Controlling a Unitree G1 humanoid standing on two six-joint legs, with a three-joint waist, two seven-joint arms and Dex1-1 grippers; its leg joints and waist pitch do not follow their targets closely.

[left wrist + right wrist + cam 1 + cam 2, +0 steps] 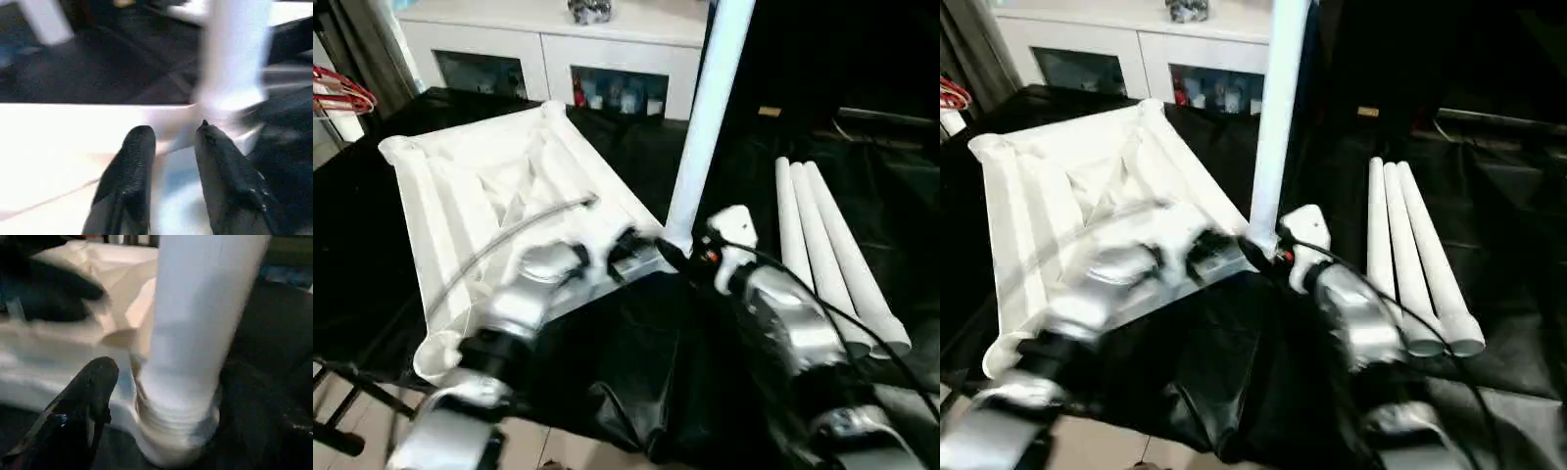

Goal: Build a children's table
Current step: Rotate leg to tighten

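Left eye view: upturned tabletop [480,186] centre-left; upright leg [705,117] in its right corner; three legs [832,255] lying at right. Left wrist view: left gripper [168,142] slightly parted, empty, at tabletop edge. Right wrist view: right gripper [146,382] beside leg base, grip unclear.

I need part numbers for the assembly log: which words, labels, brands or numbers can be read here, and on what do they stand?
None can be read.
Tabletop, ribbed underside up: no print shows.
Upright leg and the three loose legs: plain white.
Things behind the cabinet glass doors: too small and blurred to read.
Right wrist housing: no legible marking.
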